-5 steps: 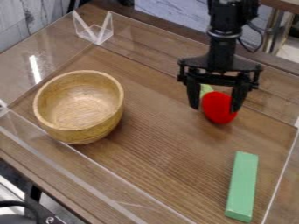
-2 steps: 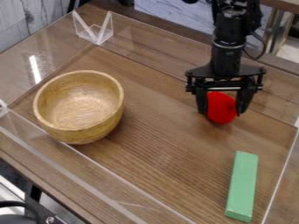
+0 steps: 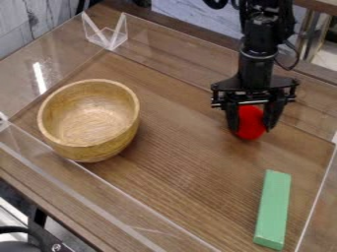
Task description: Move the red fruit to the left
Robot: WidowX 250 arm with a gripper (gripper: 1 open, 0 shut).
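A black robot arm comes down from the far right of the scene, its black two-fingered gripper (image 3: 253,116) pointing straight down over the wooden table (image 3: 171,167). Between the fingers sits the small round red toy fruit (image 3: 250,120), which rests on the table on the right side, a little toward the far edge. One dark finger stands on each side of the fruit, close against it, so the jaws are narrowed around the fruit; at this size it is hard to tell whether they are pressing it or only just beside it, so a firm grip cannot be confirmed. The top of the fruit is hidden by the gripper body.

On the left side of the table, well apart from the fruit, stands a round, light-coloured wooden bowl (image 3: 87,118), upright. At the near right lies a flat green rectangular block (image 3: 274,210), its long side running roughly from near to far, separate from the fruit and the gripper. A clear plastic wall (image 3: 158,228) borders the table along the near and left edges, and at the far left corner a small clear plastic stand (image 3: 105,32) sits upright.
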